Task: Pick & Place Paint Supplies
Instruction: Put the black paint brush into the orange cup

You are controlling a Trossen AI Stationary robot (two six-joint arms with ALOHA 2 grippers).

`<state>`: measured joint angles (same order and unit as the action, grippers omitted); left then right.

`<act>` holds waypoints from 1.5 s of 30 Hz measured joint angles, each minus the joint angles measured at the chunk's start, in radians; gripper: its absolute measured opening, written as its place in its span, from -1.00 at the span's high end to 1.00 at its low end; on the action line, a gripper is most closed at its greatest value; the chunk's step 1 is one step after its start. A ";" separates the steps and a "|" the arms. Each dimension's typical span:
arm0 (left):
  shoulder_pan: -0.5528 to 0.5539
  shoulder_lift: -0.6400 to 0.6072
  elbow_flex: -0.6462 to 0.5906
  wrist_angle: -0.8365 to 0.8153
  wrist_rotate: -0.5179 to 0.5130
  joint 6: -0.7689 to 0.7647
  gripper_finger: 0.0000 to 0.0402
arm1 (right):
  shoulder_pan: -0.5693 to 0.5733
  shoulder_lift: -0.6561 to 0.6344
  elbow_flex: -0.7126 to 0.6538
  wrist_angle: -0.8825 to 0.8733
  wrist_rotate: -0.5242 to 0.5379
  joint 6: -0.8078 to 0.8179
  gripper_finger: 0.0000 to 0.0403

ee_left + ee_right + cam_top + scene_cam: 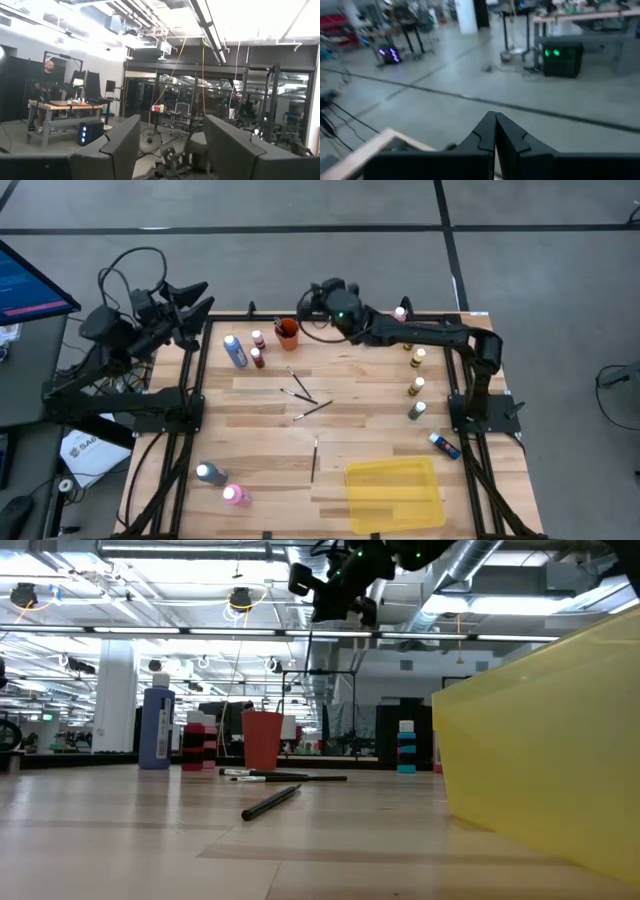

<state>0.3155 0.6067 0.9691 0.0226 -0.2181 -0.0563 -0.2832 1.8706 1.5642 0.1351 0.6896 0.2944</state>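
Small white-capped paint bottles stand about the table: a blue one and two red ones far left, a yellow, brown and green row on the right, and a pink one near left. Another blue bottle lies on its side. Thin dark brushes lie flat mid-table, and one more brush lies nearer. My right gripper hovers high by the orange cup, shut, with nothing seen between its fingers. My left gripper waits open off the far left corner.
The flat yellow tray lies near the table's near right edge and fills the right of the low view. The orange cup stands upright by the far edge. Bare wood lies between the brushes and the near-left bottles.
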 joint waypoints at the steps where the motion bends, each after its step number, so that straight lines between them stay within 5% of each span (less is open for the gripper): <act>1: 0.000 -0.005 0.000 0.000 0.000 0.000 -0.05 | -0.010 0.000 0.000 0.026 -0.018 -0.007 1.00; 13: 0.000 -0.016 0.000 -0.006 0.001 0.000 -0.05 | -0.018 0.213 0.068 0.285 -0.115 -0.065 1.00; 29: 0.000 -0.016 0.000 -0.007 0.004 0.000 -0.05 | 0.002 0.351 0.124 0.249 -0.117 -0.092 0.97; 39: 0.000 -0.016 0.000 -0.008 0.003 0.000 -0.05 | 0.035 0.271 0.124 0.085 -0.120 -0.170 0.46; 45: 0.000 -0.026 0.000 -0.025 0.000 0.000 -0.05 | 0.065 0.153 0.124 -0.164 -0.192 -0.054 0.23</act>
<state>0.3155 0.5812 0.9691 -0.0027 -0.2181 -0.0563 -0.2178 2.0232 1.6880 -0.0293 0.4977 0.2400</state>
